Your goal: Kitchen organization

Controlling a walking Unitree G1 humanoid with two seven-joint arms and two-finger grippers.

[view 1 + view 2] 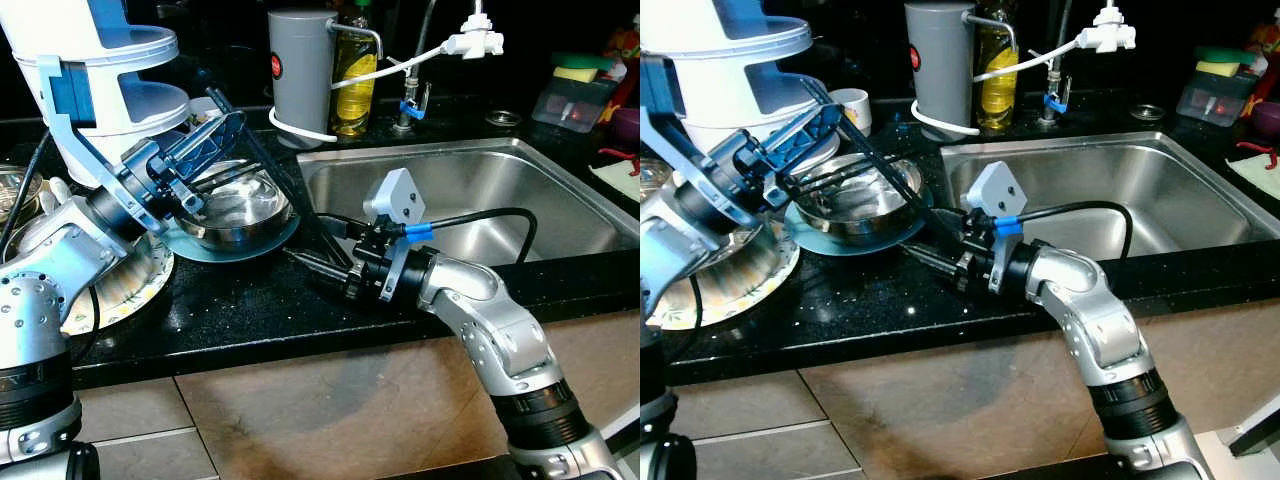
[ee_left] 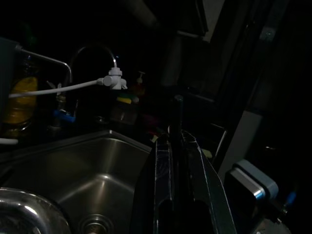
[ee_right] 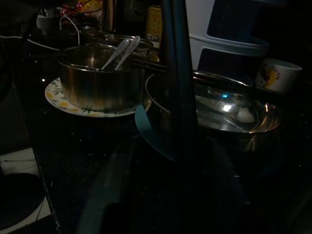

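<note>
The right gripper [image 1: 315,262] hangs low at the centre of the frame above the black countertop [image 1: 250,310], its 2 fingers spread and holding nothing, tips near the teal plate [image 1: 190,246]. At the left, the left gripper [image 1: 225,140] hangs over the steel bowl [image 1: 235,212] on that plate; I cannot tell its opening. A careless push may slide bowl and plate toward the sink [image 1: 480,190].
</note>
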